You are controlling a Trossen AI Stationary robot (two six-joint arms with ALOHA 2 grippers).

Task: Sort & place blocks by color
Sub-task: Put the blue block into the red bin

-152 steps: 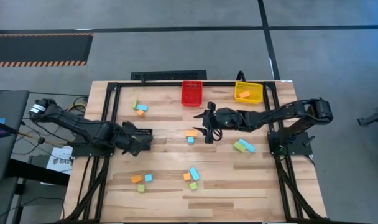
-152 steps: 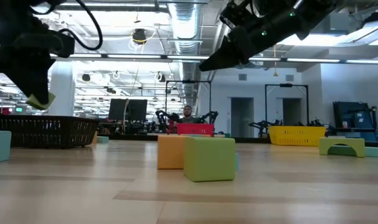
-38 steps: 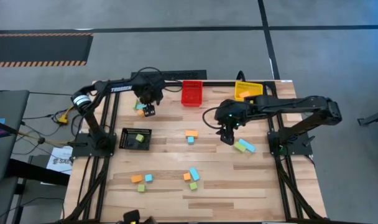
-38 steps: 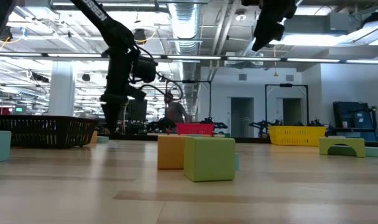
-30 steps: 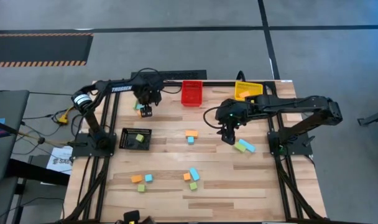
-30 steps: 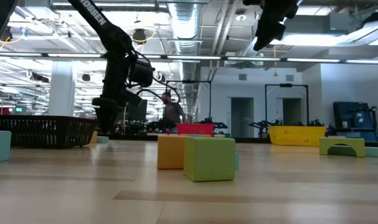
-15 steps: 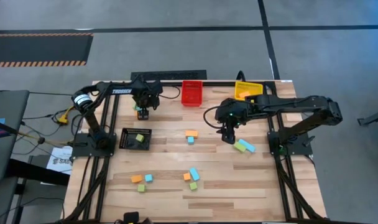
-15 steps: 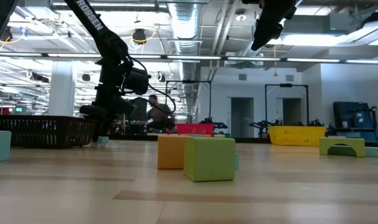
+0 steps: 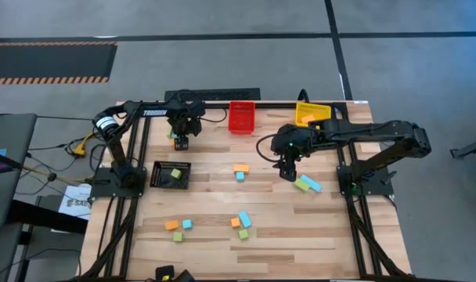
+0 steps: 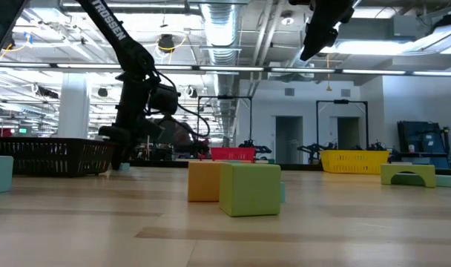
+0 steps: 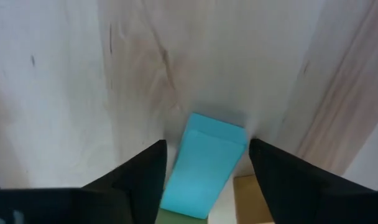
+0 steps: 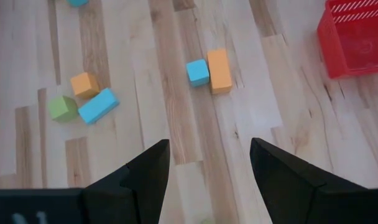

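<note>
Light blue block lies between open left end effector fingers.

the blocks are lying in small clusters across the wooden table. a light blue bar block is lying flat at the far left, touching an orange block and a green block. an orange bar is sitting against a light blue cube mid-table. a green block and a light blue bar are lying together on the right. 2 more clusters, and, are lying nearer the front.
</note>
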